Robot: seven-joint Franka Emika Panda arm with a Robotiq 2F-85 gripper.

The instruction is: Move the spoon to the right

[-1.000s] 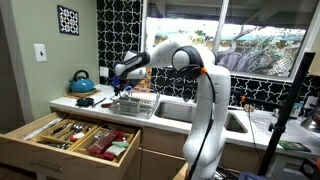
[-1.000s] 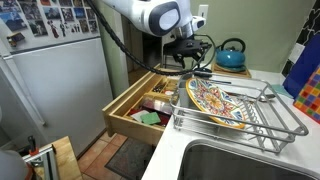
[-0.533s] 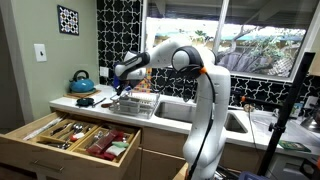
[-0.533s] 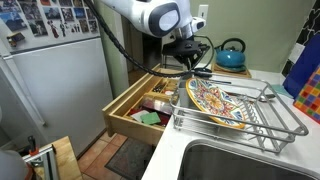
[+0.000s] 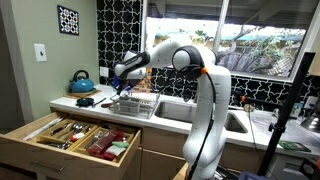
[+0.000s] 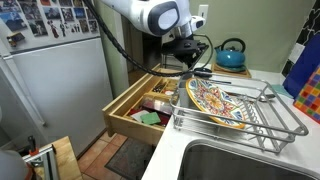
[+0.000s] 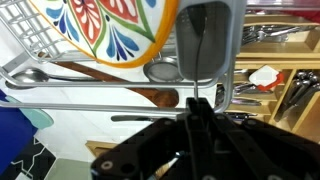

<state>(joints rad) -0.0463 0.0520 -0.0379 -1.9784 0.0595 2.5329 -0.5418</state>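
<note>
In the wrist view a grey metal spoon [image 7: 207, 45] stands with its broad bowl down and its thin handle running up between my fingers. My gripper [image 7: 198, 103] is shut on that handle, at the edge of the wire dish rack [image 7: 60, 106]. In both exterior views the gripper [image 5: 120, 88] [image 6: 187, 68] hangs over one end of the rack [image 5: 136, 104] [image 6: 245, 118] on the counter. The spoon is too small to make out there.
A colourful plate [image 7: 110, 30] [image 6: 213, 100] leans in the rack, beside a wooden spoon [image 7: 150, 97] and another metal spoon [image 7: 30, 75]. A cutlery drawer [image 5: 75, 135] [image 6: 148, 105] stands open below. A teal kettle [image 5: 82, 80] [image 6: 232, 55] and the sink [image 5: 236, 121] flank the rack.
The fingers have closed together on the spoon's handle. The arm stays in the same place over the rack.
</note>
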